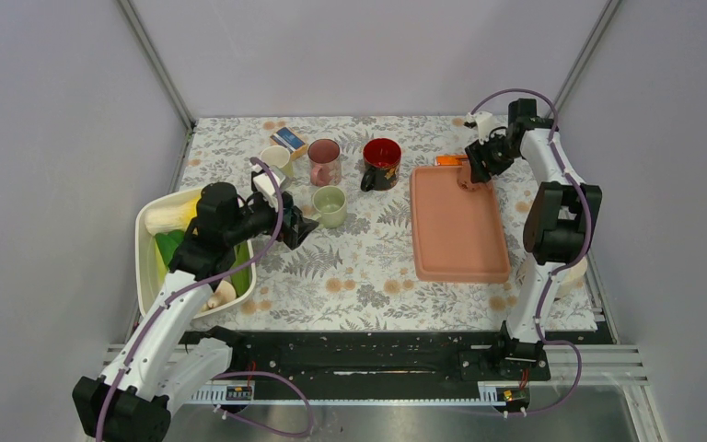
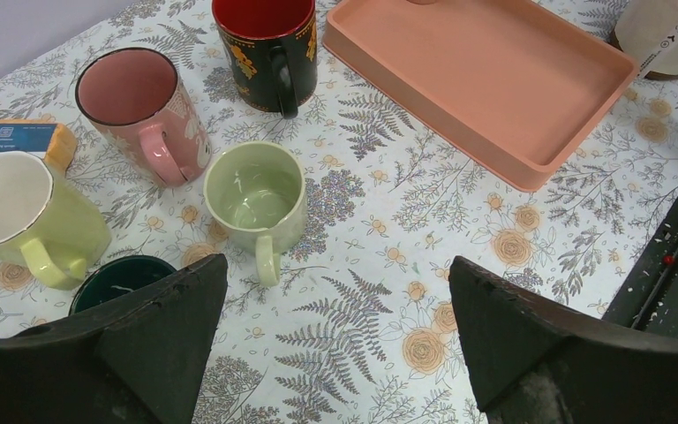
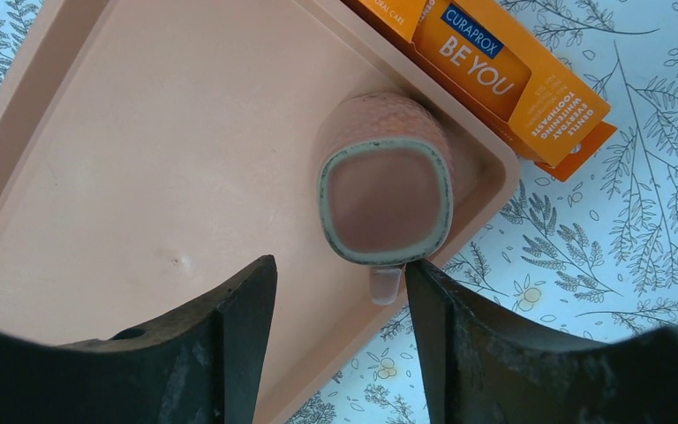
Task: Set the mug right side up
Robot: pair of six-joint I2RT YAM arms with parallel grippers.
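Pink mug (image 3: 385, 181) in tray (image 3: 141, 159) corner; right end effector (image 3: 340, 269), left end effector (image 2: 337, 265) both apart

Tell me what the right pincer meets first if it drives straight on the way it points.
Most likely the mug in the corner of the tray: it sits straight ahead of the right pincer, its handle between the open fingers. How far off is unclear.

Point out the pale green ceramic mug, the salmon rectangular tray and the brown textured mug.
Pale green ceramic mug (image 2: 256, 199): left wrist view, inner bottom.
Salmon rectangular tray (image 2: 485, 79): left wrist view, floor.
Brown textured mug (image 3: 380, 119): right wrist view, side wall.
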